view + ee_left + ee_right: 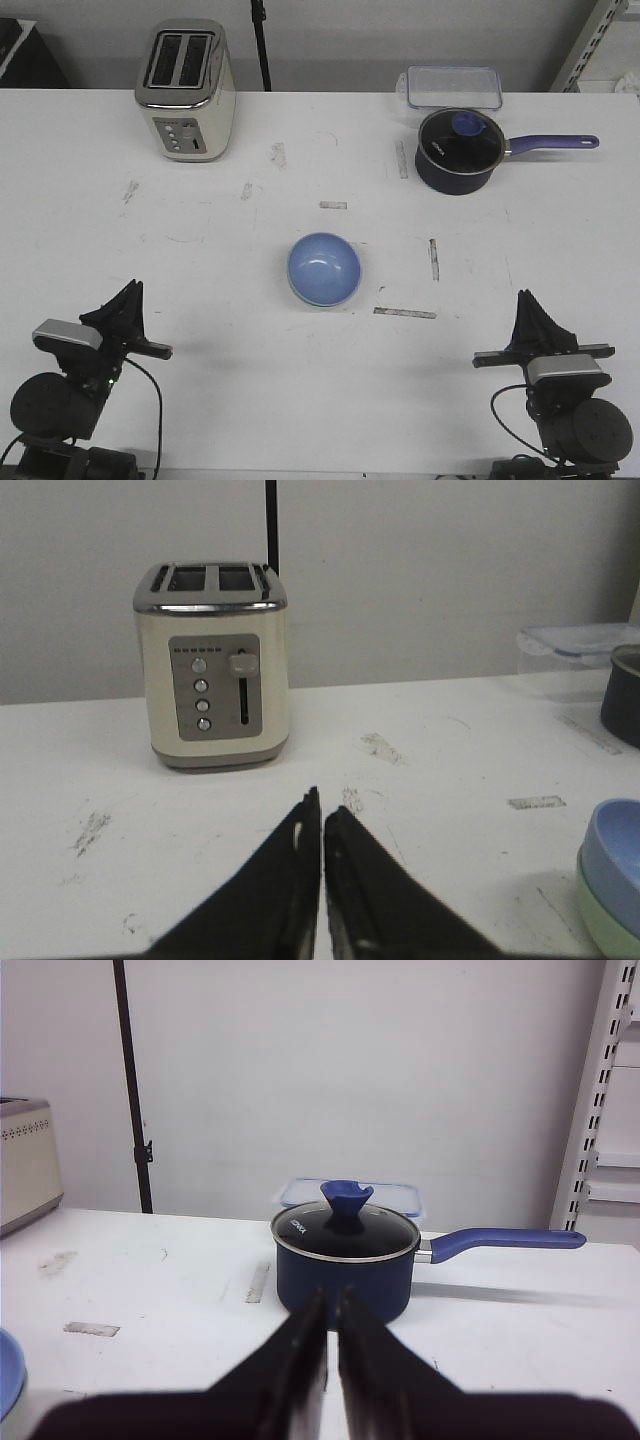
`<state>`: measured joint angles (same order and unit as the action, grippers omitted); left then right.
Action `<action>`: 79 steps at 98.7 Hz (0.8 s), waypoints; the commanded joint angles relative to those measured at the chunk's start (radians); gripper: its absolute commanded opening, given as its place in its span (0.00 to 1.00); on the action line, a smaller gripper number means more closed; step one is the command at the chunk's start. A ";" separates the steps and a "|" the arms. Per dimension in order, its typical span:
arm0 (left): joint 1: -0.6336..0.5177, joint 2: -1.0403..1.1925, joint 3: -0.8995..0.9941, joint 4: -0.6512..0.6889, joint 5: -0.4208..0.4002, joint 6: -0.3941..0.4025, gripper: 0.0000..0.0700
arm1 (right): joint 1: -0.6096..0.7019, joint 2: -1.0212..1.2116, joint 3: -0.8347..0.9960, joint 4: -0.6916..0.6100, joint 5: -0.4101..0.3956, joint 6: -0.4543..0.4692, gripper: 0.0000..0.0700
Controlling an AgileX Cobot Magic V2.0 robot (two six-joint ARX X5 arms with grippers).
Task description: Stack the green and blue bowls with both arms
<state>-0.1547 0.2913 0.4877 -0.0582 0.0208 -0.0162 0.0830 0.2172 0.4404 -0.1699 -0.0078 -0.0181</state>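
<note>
The blue bowl (324,268) sits nested inside the green bowl in the middle of the table. In the left wrist view the blue bowl (618,860) rests in the green bowl (603,927), whose pale rim shows under it. A sliver of the blue bowl (7,1372) also shows in the right wrist view. My left gripper (128,300) is shut and empty near the front left corner, well apart from the bowls. My right gripper (527,308) is shut and empty near the front right corner. Both pairs of jaws, left gripper (320,805) and right gripper (332,1298), show only a thin slit.
A cream toaster (186,90) stands at the back left. A dark navy saucepan (458,150) with a glass lid and purple handle stands at the back right, a clear plastic container (452,85) behind it. Tape strips and scuffs mark the white table (200,330).
</note>
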 commanded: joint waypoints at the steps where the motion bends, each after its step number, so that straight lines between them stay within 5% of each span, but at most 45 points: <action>1: -0.001 -0.016 0.005 0.014 -0.003 0.008 0.00 | -0.001 -0.002 0.004 0.010 -0.002 0.013 0.01; 29: 0.029 -0.076 -0.019 0.012 -0.015 0.008 0.00 | -0.001 -0.002 0.004 0.010 -0.002 0.013 0.01; 51: 0.107 -0.137 -0.198 0.173 -0.014 0.008 0.00 | -0.001 -0.002 0.004 0.010 -0.002 0.013 0.01; 79: 0.132 -0.237 -0.373 0.180 -0.014 0.008 0.00 | -0.001 -0.002 0.004 0.010 0.000 0.013 0.01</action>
<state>-0.0235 0.0723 0.1322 0.1020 0.0055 -0.0162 0.0830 0.2172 0.4404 -0.1699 -0.0074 -0.0181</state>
